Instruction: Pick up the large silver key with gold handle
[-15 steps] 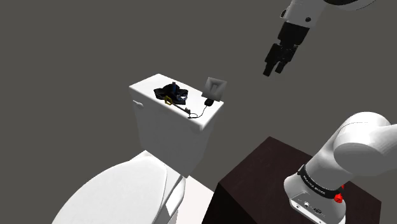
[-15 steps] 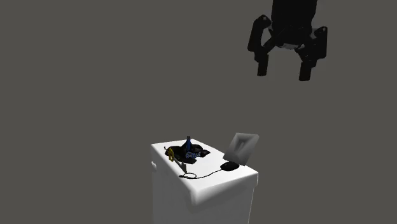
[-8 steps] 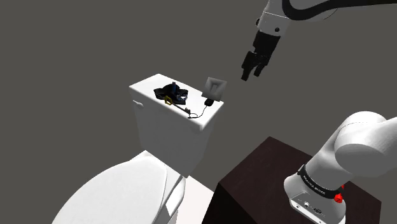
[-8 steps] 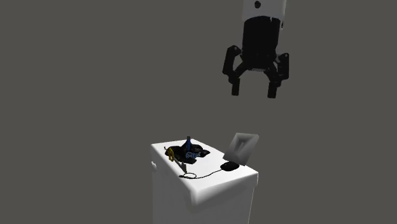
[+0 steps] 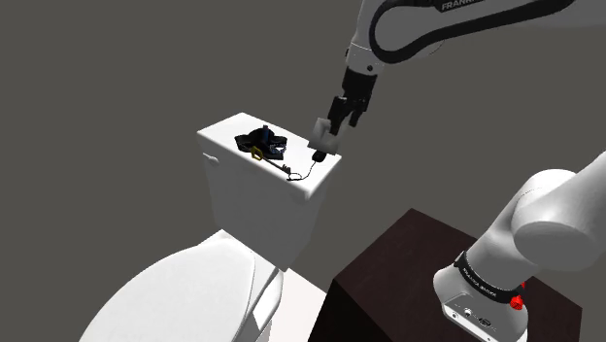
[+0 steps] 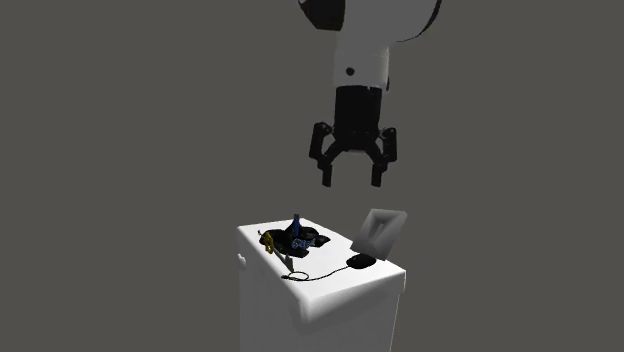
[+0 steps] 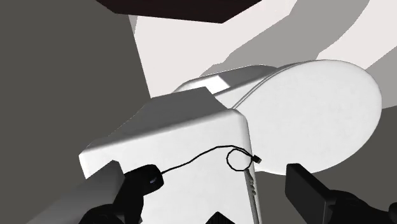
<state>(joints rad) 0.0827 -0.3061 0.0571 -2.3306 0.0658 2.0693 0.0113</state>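
My gripper (image 6: pixel 352 182) hangs open and empty above the tank (image 6: pixel 345 288), over the gap between the dark heap (image 6: pixel 308 241) and the tilted grey frame (image 6: pixel 383 230). The key (image 6: pixel 269 239) lies on the tank at the heap's edge, toward the second exterior view's left of me. I judge I should slide over its shank, turn my fingers (image 7: pixel 306 194) to straddle it crosswise, and drop straight down, clear of the heap and the cord (image 6: pixel 322 271), before closing.

On the tank lid (image 5: pixel 221 134) the key (image 5: pixel 255 153) lies against a heap (image 5: pixel 269 141), cable (image 5: pixel 304 173) alongside.
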